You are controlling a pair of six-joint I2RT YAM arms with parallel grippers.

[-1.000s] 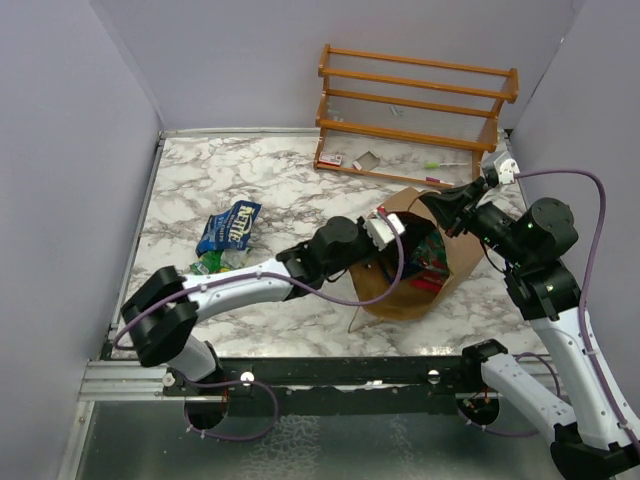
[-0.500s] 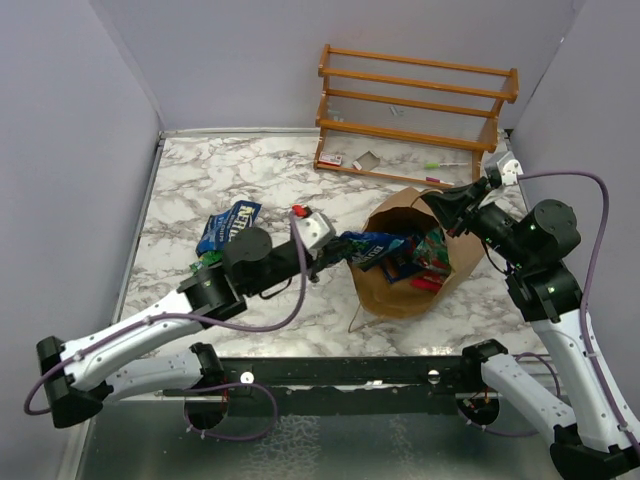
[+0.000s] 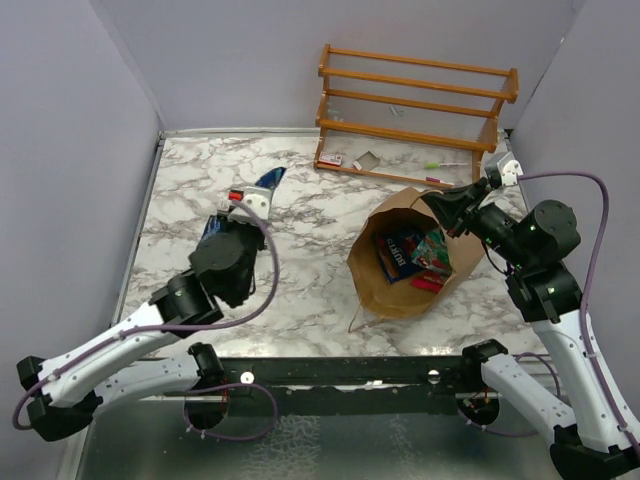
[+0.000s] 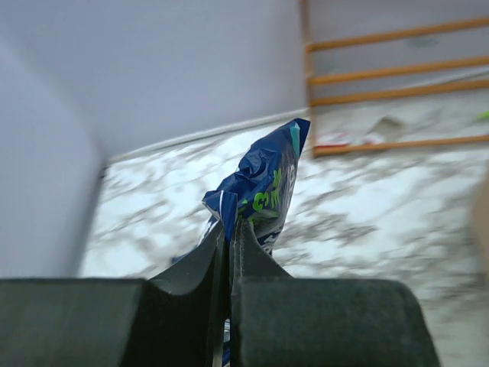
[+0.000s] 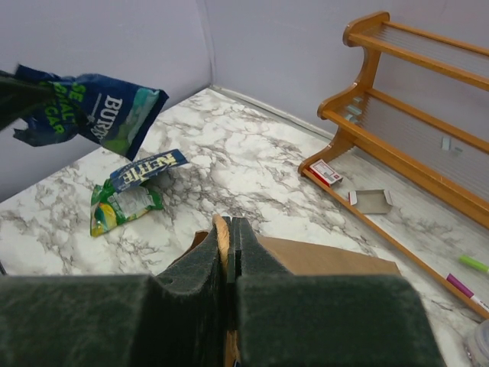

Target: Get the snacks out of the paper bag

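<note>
Paper bag [image 3: 372, 286]: packets [image 3: 405, 252] inside seen only from top; right pincer [image 5: 229, 231] pinches rim; left pincer [image 4: 230, 234] clamps blue packet [image 4: 263, 183].

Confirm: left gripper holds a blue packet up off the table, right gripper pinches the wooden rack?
One error: the right gripper pinches the rim of the paper bag, not wood; the right wrist view shows it. The left gripper does hold the blue packet off the table.

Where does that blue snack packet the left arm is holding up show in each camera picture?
Top external: blue packet left of centre, raised over the marble table.
Left wrist: blue packet in the middle, close up.
Right wrist: blue packet at upper left, in the air.
Shared landmark: the wooden rack by the back wall.
</note>
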